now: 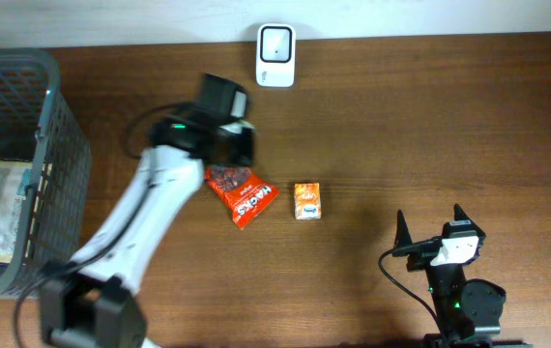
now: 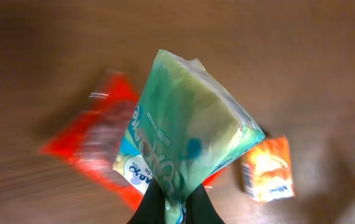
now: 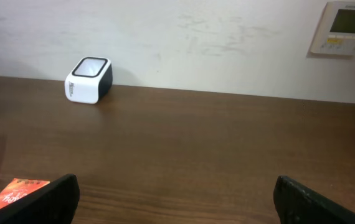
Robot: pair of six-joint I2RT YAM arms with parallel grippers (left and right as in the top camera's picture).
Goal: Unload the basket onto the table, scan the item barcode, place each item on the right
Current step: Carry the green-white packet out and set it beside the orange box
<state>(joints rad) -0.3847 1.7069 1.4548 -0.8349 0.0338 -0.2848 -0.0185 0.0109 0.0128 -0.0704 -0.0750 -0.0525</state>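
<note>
This is probably a mock shop checkout in an office-like room: a small white-and-black countertop barcode scanner (image 3: 88, 80) stands on a dark brown wooden table (image 3: 215, 143) by a plain white wall (image 3: 196, 37) bearing a beige control panel (image 3: 345, 28), with a grey plastic mesh shopping basket (image 1: 68, 164) at one end.

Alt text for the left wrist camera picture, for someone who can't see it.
A green plastic packet, pinched at its lower end by the left end effector, fills the centre. Beneath it on the wooden table lie a blurred red snack bag at frame left and a small orange box at frame right.
</note>
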